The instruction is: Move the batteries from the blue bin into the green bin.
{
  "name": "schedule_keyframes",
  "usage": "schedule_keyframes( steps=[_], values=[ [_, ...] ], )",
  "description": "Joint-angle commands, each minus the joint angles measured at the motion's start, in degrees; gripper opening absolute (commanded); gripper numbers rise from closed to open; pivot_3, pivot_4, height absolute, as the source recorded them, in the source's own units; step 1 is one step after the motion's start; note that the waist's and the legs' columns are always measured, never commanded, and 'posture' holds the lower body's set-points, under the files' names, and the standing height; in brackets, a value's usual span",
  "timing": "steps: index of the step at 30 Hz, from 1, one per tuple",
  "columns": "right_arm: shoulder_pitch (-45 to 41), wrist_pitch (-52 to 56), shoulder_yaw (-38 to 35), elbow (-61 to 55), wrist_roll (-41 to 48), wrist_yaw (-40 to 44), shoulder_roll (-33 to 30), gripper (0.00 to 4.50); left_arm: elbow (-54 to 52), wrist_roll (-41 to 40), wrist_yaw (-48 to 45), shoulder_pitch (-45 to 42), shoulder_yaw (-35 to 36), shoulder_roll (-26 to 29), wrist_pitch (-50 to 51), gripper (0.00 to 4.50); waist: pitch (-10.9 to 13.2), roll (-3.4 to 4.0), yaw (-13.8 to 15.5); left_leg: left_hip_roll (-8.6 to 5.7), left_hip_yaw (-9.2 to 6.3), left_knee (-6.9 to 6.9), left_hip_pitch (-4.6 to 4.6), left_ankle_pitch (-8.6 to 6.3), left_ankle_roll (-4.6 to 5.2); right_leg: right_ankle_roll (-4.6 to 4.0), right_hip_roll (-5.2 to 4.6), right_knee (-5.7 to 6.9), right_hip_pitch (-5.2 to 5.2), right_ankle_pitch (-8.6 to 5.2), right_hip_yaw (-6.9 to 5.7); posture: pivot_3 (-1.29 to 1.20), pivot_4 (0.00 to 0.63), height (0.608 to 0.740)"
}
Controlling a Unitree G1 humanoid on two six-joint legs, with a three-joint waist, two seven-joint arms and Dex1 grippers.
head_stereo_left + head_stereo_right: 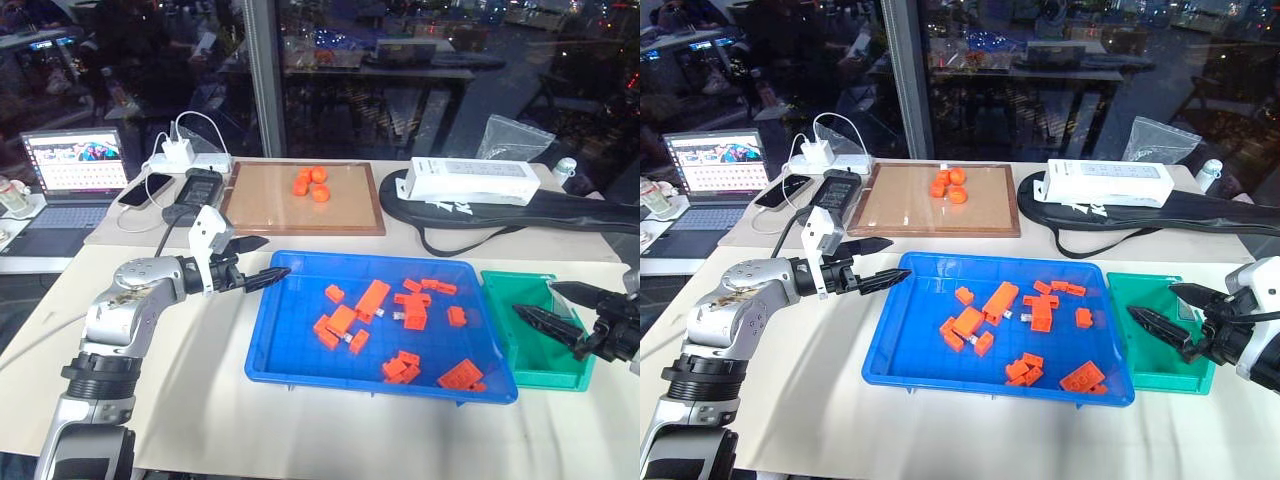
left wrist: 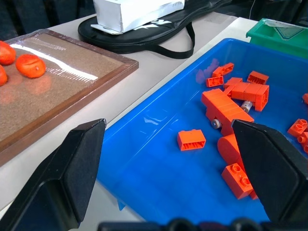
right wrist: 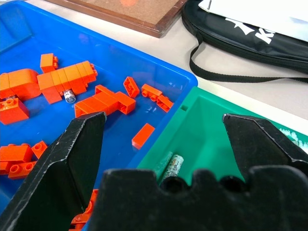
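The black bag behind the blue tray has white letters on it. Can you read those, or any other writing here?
Black bag: white lettering, only a partial "K" shows; the rest is cut off.
White box: print too small to read.
Laptop screen: too blurred to read.

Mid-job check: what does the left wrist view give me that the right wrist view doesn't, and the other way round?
Left wrist, not right: the open left pincer over the blue bin's edge nearest the brown tray.
Right wrist, not left: the green bin's floor with batteries lying on it, and the open right pincer above its rim.
Both: the blue bin, orange blocks with a battery still among them, and the black bag.
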Motion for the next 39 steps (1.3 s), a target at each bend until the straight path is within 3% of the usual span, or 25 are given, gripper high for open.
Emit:
schedule_keyframes(
  steps=[1,8,12,16,20,28,33,39],
  values=[
    [-1.49,0.9,-0.3,-2.89,1.74,-1.39,-0.58,4.49,0.51,-0.22,-1.07,-2.73,0.17,0.83,0.03,4.5,0.0,0.0,0.02,0.0,0.0,0.0,0.0,0.0,0.0,0.0,0.0,0.0,0.0,0.0,0.0,0.0,0.15,0.699],
    [-3.59,12.64,1.41,-13.11,7.74,-7.81,-3.4,4.49,5.0,-1.95,-7.21,-14.78,-3.22,1.65,5.41,4.5,0.0,0.01,0.02,0.03,0.0,0.06,-0.06,0.0,0.0,0.07,0.03,0.01,0.0,-0.04,-0.09,0.0,0.15,0.699],
    [-7.84,24.08,6.23,-22.11,12.08,-17.8,-6.39,4.49,6.85,1.81,-13.32,-21.65,-10.86,1.54,5.19,4.5,0.0,0.01,0.0,0.03,0.04,0.0,-0.06,0.0,0.0,0.02,0.03,-0.03,0.01,-0.02,-0.08,0.0,0.15,0.699],
    [-12.61,35.86,7.72,-25.42,19.1,-26.94,-2.82,4.49,7.3,2.73,-15.98,-24.35,-14.01,0.54,5.01,4.5,0.02,-0.03,-0.05,0.05,0.03,0.0,-0.1,0.0,0.0,0.0,0.04,-0.05,-0.02,-0.02,-0.09,0.0,0.15,0.699],
    [-21.74,46.81,11.22,-25.71,20.86,-40.38,9.7,4.49,4.3,2.83,-17.16,-25.46,-16.72,-0.24,8.08,4.5,0.05,-0.08,-0.41,0.14,0.03,0.02,-0.16,0.0,0.01,-0.04,0.09,-0.04,-0.06,-0.02,-0.08,0.0,0.15,0.699],
    [-30.96,48.68,17.82,-14.69,23.58,-67.11,25.71,4.49,-2.56,1.46,-16.04,-22.38,-16.14,0.19,13.39,4.5,0.02,-0.01,-0.88,0.17,0.11,0.0,-0.19,0.02,0.03,-0.08,0.1,0.12,-0.27,0.0,-0.03,0.0,0.15,0.699],
    [-34.48,48.68,23.4,-9.15,23.6,-75.66,29.03,4.49,-4.35,1.25,-14.69,-21.15,-14.91,1.56,14.37,4.5,0.01,0.01,-1.35,0.19,0.13,-0.02,-0.2,0.03,0.05,-0.08,0.18,0.19,-0.33,0.0,-0.02,0.0,0.15,0.699],
    [-35.46,48.68,28.47,-4.93,25.24,-78.97,29.19,4.49,-7.11,-0.06,-13.51,-19.33,-13.65,3.0,16.18,4.5,0.01,0.01,-1.5,0.25,0.15,-0.02,-0.19,0.03,0.05,-0.08,0.28,0.18,-0.34,0.0,-0.01,0.0,0.15,0.699]
  ],
)
